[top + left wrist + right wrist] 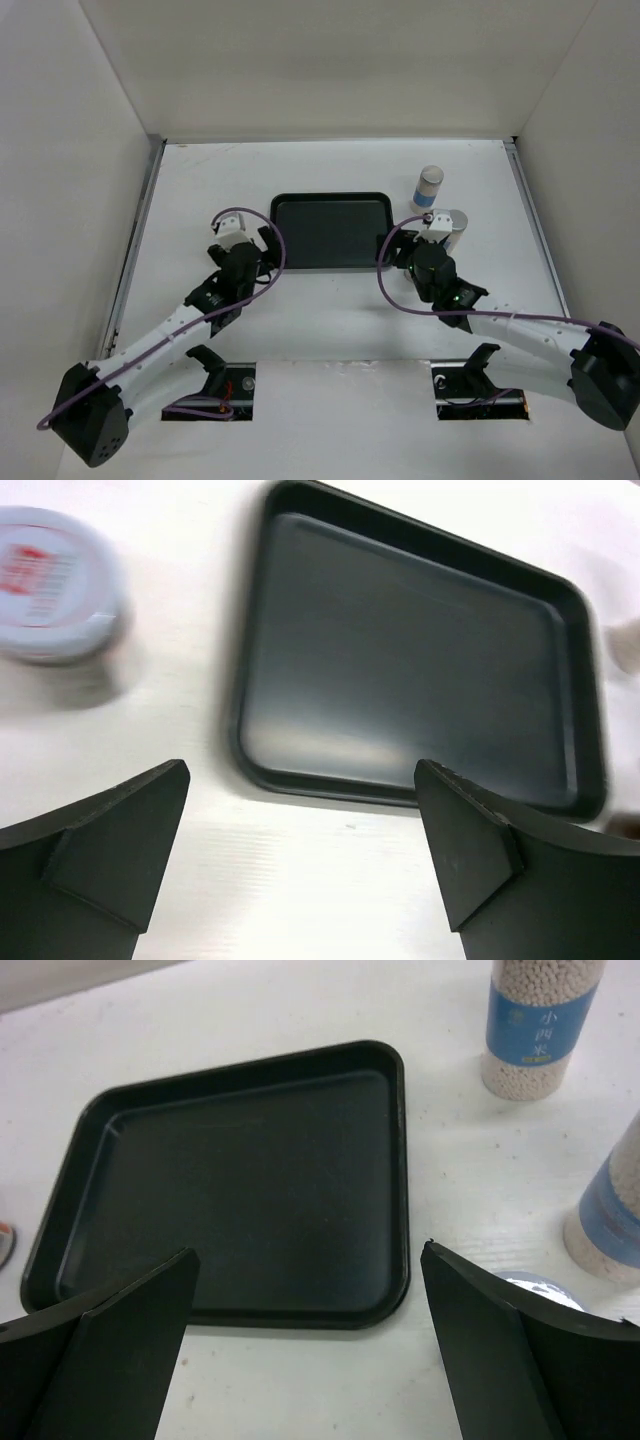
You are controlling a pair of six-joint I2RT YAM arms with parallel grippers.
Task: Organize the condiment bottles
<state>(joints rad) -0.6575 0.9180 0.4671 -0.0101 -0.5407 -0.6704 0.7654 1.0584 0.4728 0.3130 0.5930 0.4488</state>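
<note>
While the left gripper point(302, 770) and right gripper point(309, 1250) are held with fingers apart, the black tray point(400, 660) is seen just ahead of both. A red-marked lidded bottle point(50, 580) is placed ahead-left of the former, and two pale bottles point(530, 1020) point(612, 1210) ahead-right of the latter.

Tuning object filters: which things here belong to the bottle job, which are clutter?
Job: far blue-label bottle; near blue-label bottle; red-marked white-lidded bottle; partly hidden white lid, probably another bottle; black tray, likely destination.
Other: purple cables; white enclosure walls.
</note>
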